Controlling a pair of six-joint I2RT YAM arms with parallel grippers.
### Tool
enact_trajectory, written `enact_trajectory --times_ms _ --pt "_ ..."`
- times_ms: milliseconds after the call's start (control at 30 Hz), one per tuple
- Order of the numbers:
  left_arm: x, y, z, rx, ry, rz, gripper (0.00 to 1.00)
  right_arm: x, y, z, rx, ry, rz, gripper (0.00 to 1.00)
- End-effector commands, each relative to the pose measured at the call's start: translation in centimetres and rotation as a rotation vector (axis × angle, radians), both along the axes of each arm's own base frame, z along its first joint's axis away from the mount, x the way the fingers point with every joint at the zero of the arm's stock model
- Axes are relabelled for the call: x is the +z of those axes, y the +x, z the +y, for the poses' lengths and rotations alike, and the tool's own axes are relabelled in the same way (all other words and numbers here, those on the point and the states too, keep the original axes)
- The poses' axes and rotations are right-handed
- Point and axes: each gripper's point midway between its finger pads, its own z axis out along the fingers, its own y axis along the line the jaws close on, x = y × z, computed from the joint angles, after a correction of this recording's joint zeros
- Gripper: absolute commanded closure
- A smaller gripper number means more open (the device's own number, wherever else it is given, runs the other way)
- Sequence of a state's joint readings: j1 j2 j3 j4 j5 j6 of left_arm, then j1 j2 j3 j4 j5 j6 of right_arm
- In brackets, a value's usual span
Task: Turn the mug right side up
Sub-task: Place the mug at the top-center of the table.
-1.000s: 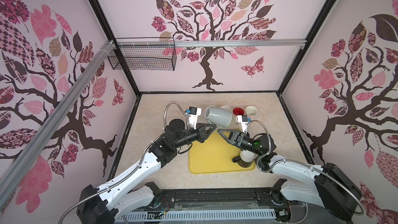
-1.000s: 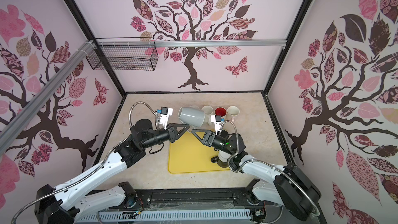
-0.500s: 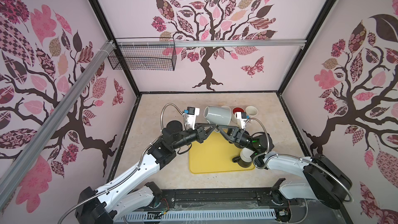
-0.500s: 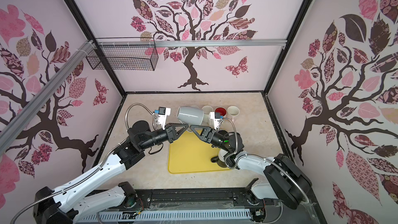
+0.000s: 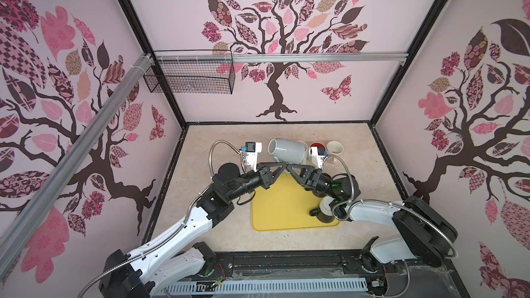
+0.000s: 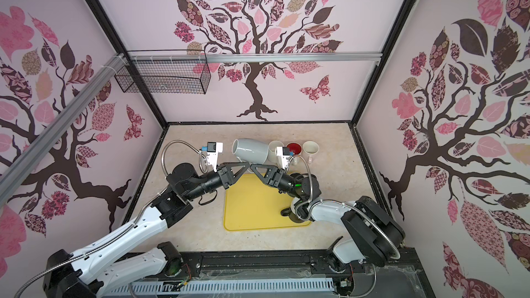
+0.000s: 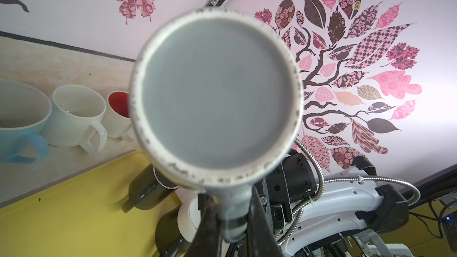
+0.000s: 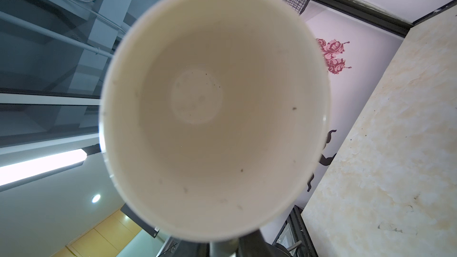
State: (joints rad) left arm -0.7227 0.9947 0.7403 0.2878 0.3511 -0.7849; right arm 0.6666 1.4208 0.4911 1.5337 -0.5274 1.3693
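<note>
Now the grey mug [image 5: 288, 150] is hanging on its side at mid-frame in both top views, mouth facing frame-right, while the left gripper [image 5: 280, 165] and right gripper [image 5: 291, 166] are both clamping its handle underneath.

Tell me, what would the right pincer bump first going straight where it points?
The right pincer seems to pinch the handle of the gray mug, so that comes first; just past it, the left pincer points back, nearly tip to tip. Depth is unclear.
</note>
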Motion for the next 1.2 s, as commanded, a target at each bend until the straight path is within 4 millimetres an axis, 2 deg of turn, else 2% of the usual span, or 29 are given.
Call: enact_trajectory --times_ms 0,67,100,167,233,367,500,667,800,1000,1167 --pt "-0.7 -0.2 0.5 0.017 0.024 -0.043 1.0 3.5 -0.5 -0.2 0.011 0.077 -0.081 1.0" --pt "-1.3 0.1 1.1 0.056 0.058 -0.035 1.0 3.4 -0.3 0.0 0.005 0.057 -0.08 1.0" --pt "-1.6 0.3 1.5 0.082 0.079 -0.035 0.93 3.4 -0.1 0.1 -0.003 0.043 -0.081 1.0" --pt "-1.9 0.6 2.5 0.139 0.121 -0.034 0.52 3.1 0.2 0.4 -0.014 0.002 -0.074 1.0" --pt "-2.8 1.2 4.5 0.243 0.196 -0.006 0.05 2.8 0.6 0.9 -0.028 -0.058 -0.076 1.0" --pt "-4.3 2.0 9.4 0.473 0.341 0.063 0.03 1.3 2.2 2.0 -0.077 -0.252 -0.03 1.0" --pt "-5.0 1.3 12.6 0.572 0.401 0.077 0.03 -0.7 4.7 2.6 -0.164 -0.514 -0.011 1.0" --pt "-7.3 -0.3 13.9 0.545 0.516 0.136 0.03 -2.1 8.2 1.7 -0.321 -0.76 -0.006 1.0" --pt "-9.0 -0.9 14.4 0.557 0.466 0.126 0.03 -2.9 11.2 1.3 -0.417 -0.921 0.009 1.0" --pt "-10.6 -1.3 14.5 0.533 0.52 0.16 0.04 -4.5 14.1 2.5 -0.446 -1.118 0.012 1.0" --pt "-10.9 -1.5 14.0 0.503 0.523 0.161 0.04 -6.6 15.3 3.9 -0.432 -1.209 0.024 1.0"
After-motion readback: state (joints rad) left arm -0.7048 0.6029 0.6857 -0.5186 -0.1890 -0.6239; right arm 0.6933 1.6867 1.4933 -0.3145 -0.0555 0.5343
